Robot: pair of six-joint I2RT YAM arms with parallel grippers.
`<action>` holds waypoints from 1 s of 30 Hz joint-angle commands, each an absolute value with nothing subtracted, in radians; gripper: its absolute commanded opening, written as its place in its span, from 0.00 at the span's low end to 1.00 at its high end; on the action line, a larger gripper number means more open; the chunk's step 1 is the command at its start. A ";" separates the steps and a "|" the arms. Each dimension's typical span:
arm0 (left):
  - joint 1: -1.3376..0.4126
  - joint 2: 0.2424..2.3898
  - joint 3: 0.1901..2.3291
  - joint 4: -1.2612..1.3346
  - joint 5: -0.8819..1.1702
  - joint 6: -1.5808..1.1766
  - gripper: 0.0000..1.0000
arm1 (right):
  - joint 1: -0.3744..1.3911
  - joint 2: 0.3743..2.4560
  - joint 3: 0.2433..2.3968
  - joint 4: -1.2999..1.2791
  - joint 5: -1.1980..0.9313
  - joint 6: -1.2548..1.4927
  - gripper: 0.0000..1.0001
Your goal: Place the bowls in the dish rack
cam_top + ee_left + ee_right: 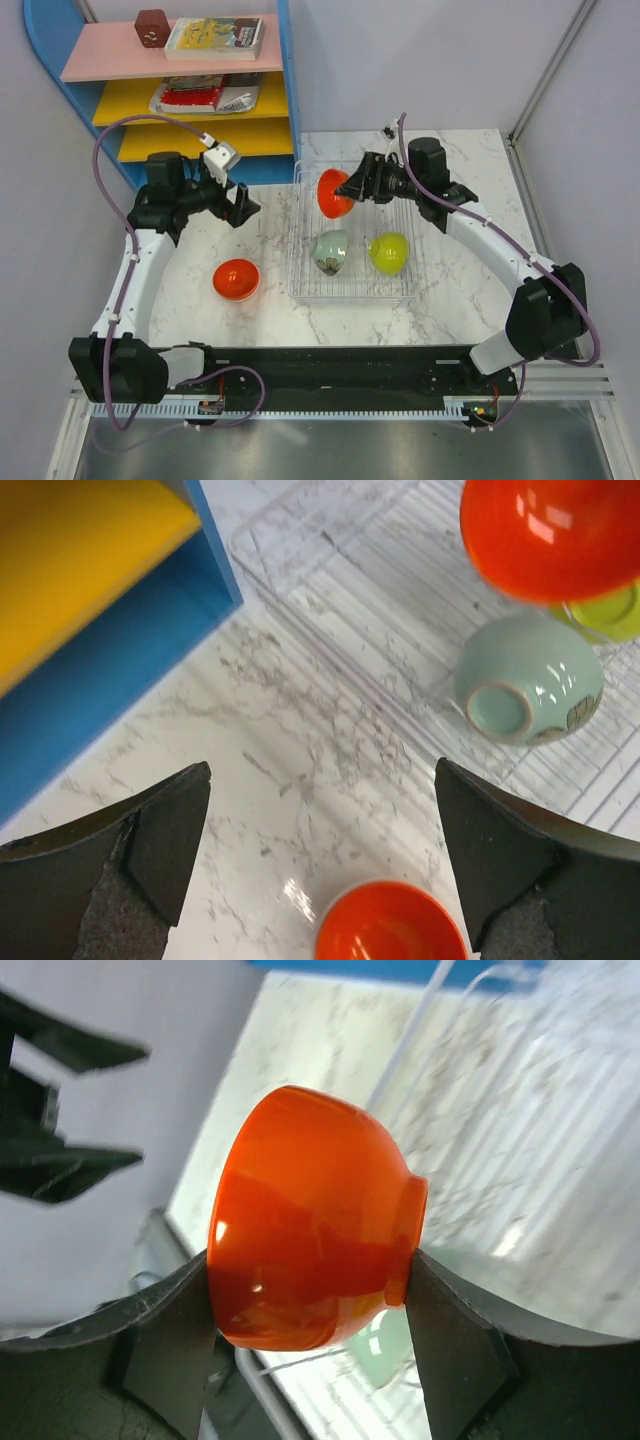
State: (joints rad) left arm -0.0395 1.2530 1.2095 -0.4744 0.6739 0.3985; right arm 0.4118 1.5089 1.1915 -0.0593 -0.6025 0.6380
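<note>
My right gripper (pixel 345 187) (pixel 310 1290) is shut on an orange bowl (pixel 333 194) (pixel 305 1245), pinching it between rim and foot. It holds the bowl on its side over the far left part of the dish rack (pixel 355 288) (pixel 400 600). Inside the rack a pale green bowl (pixel 329 251) (pixel 530 680) and a yellow-green bowl (pixel 388 253) (pixel 612 615) lie tipped on their sides. A second orange bowl (pixel 236 279) (pixel 392 927) stands upright on the marble table left of the rack. My left gripper (pixel 240 205) (pixel 320 850) hovers open and empty above the table, beyond that bowl.
A blue shelf unit (pixel 170 90) (pixel 120 640) with pink and yellow boards holding books and a brown box stands at the back left, close to my left gripper. White walls enclose the table at the back and right.
</note>
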 commanded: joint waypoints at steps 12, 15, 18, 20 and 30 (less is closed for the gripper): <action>0.179 1.163 0.842 -0.664 0.637 0.558 1.00 | 0.488 1.768 1.566 -0.480 0.267 0.051 0.00; 0.184 1.167 0.812 -0.696 0.652 0.610 1.00 | 0.518 1.822 1.600 -0.491 0.379 -0.023 0.00; 0.192 1.167 0.798 -0.729 0.655 0.661 1.00 | 0.558 1.865 1.612 -0.486 0.474 -0.075 0.00; 0.195 1.167 0.795 -0.753 0.652 0.699 0.98 | 0.581 1.884 1.617 -0.476 0.515 -0.093 0.00; 0.215 1.207 0.822 -0.857 0.638 0.816 0.75 | 0.637 2.034 1.681 -0.453 0.722 -0.210 0.00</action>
